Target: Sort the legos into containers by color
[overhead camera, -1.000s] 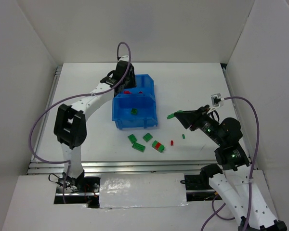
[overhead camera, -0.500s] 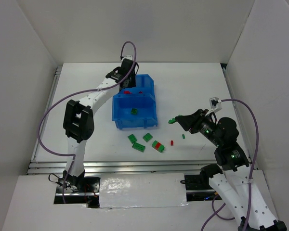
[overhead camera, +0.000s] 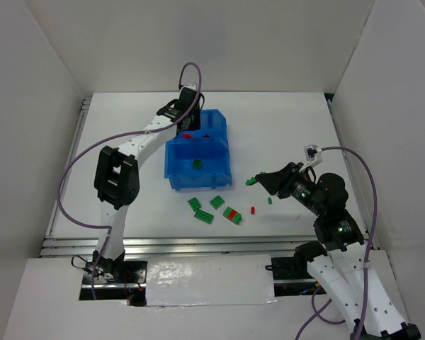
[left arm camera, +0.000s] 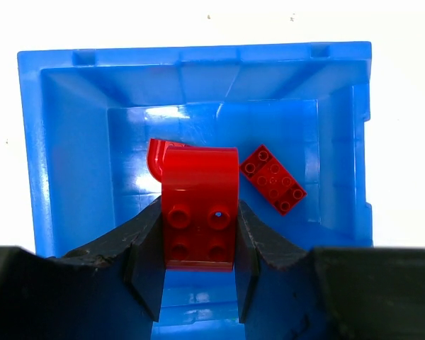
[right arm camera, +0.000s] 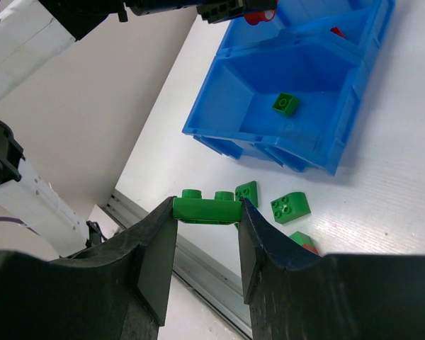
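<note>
We pinch a curved red plastic brick (left arm camera: 200,177) in our left gripper (left arm camera: 198,219) over the bright blue plastic bin (left arm camera: 191,55), and a flat green plastic brick (right arm camera: 205,210) in our right gripper (right arm camera: 207,221).

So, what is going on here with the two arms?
The left gripper holds a red brick over the far compartment of the blue bin, where two more red bricks lie. The right gripper holds a green brick above the table, right of the bin. The near compartment has one green brick; loose green bricks and a red-green pair lie in front.
</note>
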